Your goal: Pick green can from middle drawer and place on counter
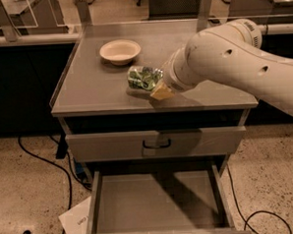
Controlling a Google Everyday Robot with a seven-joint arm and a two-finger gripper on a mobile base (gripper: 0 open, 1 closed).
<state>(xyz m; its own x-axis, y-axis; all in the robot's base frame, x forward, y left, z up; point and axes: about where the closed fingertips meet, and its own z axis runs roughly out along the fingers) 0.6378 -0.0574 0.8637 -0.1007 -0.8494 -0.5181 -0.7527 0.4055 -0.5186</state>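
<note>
The green can (142, 78) lies on its side at the tip of my gripper (153, 87), low over the middle of the counter (96, 89), with its shadow right beneath it. The gripper is opening at the can; one yellowish fingertip (161, 92) shows below it, and the other is hidden behind the can. My white arm (227, 60) reaches in from the right across the counter. The middle drawer (94, 205) is pulled out at the bottom of the view, and its flat grey floor is bare.
A cream bowl (120, 51) stands on the counter behind and left of the can. The upper drawer (113, 146) is closed, with a dark handle. Cables (45, 163) and a sheet of paper (77, 222) lie on the speckled floor at the left. Metal posts (84, 9) stand behind the counter.
</note>
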